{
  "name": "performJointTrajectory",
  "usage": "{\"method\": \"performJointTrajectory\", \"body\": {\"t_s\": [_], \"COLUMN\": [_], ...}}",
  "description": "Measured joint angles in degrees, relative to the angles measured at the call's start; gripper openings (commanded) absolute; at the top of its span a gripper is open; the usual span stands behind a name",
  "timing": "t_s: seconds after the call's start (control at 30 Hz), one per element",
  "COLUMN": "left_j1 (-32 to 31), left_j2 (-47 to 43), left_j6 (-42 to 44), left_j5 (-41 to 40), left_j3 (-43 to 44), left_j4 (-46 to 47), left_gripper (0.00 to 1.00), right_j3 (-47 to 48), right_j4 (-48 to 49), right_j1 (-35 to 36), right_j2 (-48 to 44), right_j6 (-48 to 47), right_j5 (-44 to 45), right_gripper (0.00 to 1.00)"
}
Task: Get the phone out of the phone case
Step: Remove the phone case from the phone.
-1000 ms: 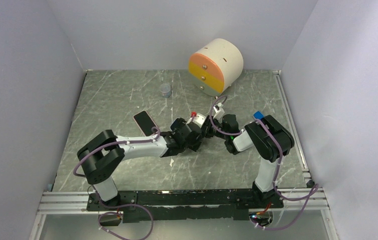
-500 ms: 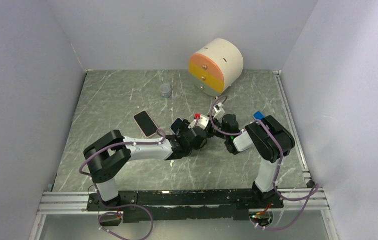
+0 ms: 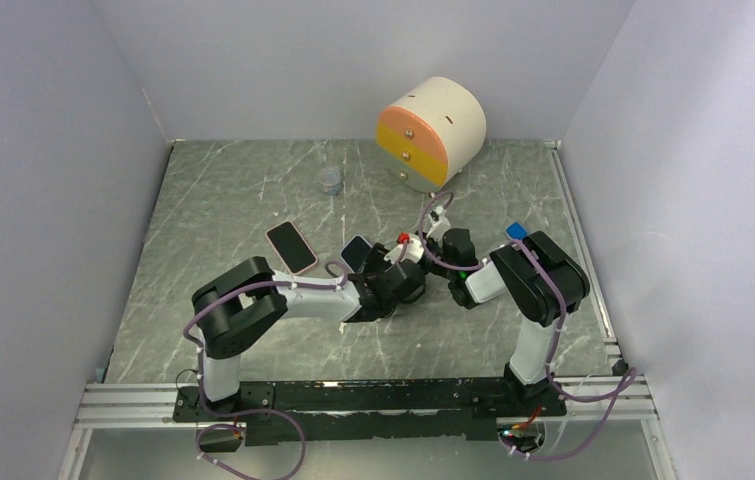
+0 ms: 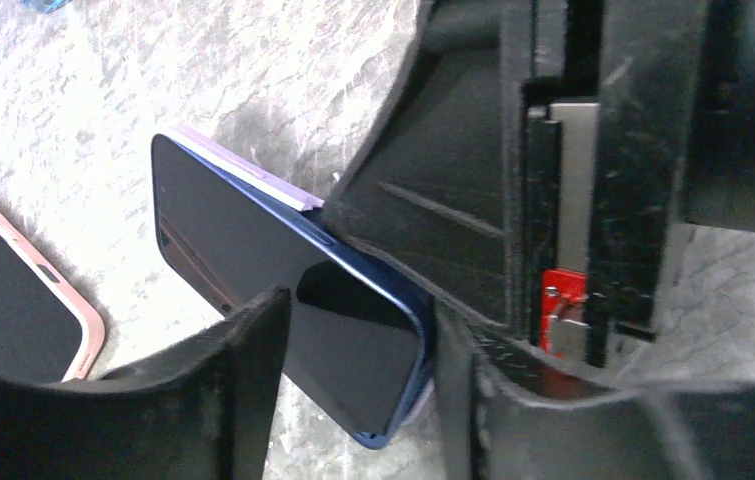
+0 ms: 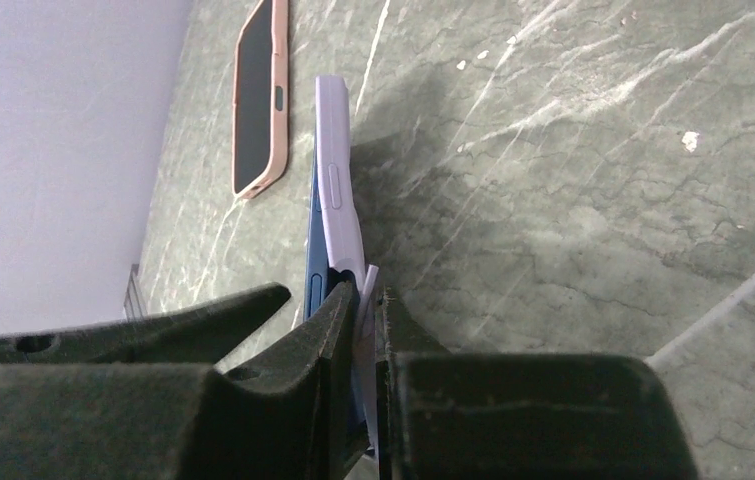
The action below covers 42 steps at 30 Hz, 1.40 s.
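A blue phone (image 3: 356, 250) with a dark screen (image 4: 253, 240) is held tilted up off the table in a lilac phone case (image 5: 338, 200). My right gripper (image 5: 368, 300) is shut on the case's edge. One finger is wedged between the phone's blue rim (image 5: 316, 260) and the case's back, which has come away there. The lilac rim (image 4: 243, 165) shows behind the phone's top edge. My left gripper (image 4: 358, 400) is open and straddles the phone's lower corner. Its right finger (image 4: 473, 390) lies against the blue rim. In the top view both grippers meet at the phone (image 3: 381, 262).
A second phone in a pink case (image 3: 291, 247) lies flat just left of the held one (image 4: 13, 290). A round cream, orange and yellow drawer unit (image 3: 431, 130) stands at the back, with a small clear cup (image 3: 330, 180) to its left. Grey walls close in on three sides.
My left arm has swung right toward the phone and its jaws have narrowed around the phone's corner. The right gripper has kept its hold and place.
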Motion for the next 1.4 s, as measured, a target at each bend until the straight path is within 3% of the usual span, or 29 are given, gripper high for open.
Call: {"method": "performJointTrajectory", "body": {"t_s": [0.33,0.83,1.17,1.4], "left_j1": [-1.62,-0.09,0.17,0.09], "left_j2": [-3.93,-15.32,-28.35,-34.84], "left_j6": [3.04,3.32,2.75,3.06], "left_j5": [-4.17,-3.10,5.42,5.86], "left_j3": [-1.20,-7.63,-8.96,-10.25], "left_j4": [-0.55,-2.89,-6.36,-8.00], "left_gripper": [0.03,0.03,0.03,0.03], "right_j3": [1.20,4.28,6.14,6.14], "right_j4": [-0.87,-9.07,-22.45,-27.30], "right_j1": [0.94,1.49,0.85,-1.31], "right_j2": [-1.64,-2.62,-3.72,-6.75], "right_j6": [-1.11,-8.50,-16.61,-18.71], "right_j5": [-0.26,0.61,8.66,11.58], "right_gripper": [0.00,0.00,0.00,0.00]}}
